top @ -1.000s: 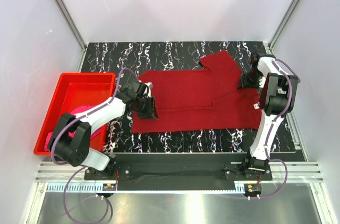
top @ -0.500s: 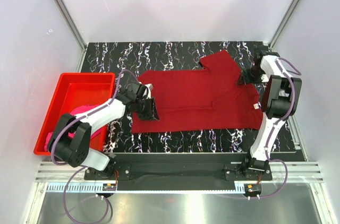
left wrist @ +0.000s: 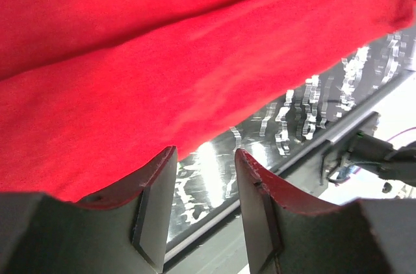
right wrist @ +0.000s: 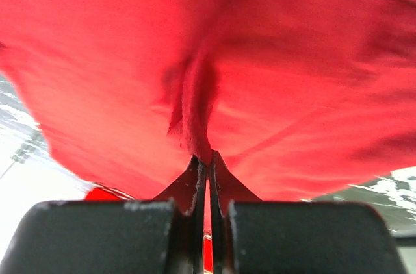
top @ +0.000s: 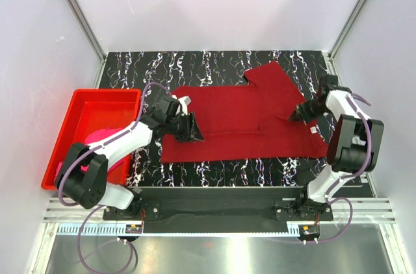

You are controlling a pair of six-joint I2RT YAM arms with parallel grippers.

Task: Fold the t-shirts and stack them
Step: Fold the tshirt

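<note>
Crimson t-shirt (top: 247,118) in low right pincer (top: 297,116)

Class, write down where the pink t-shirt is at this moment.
In the top view, the pink t-shirt lies inside the red bin on the left, partly under the left arm, apart from the red t-shirt spread on the table.

No writing, number or brand can be read in any view. The only label is a small white tag (top: 314,130) on the dark crimson t-shirt (top: 247,124), near its right end on the counter (top: 195,66); any print on it is too small to make out.
</note>
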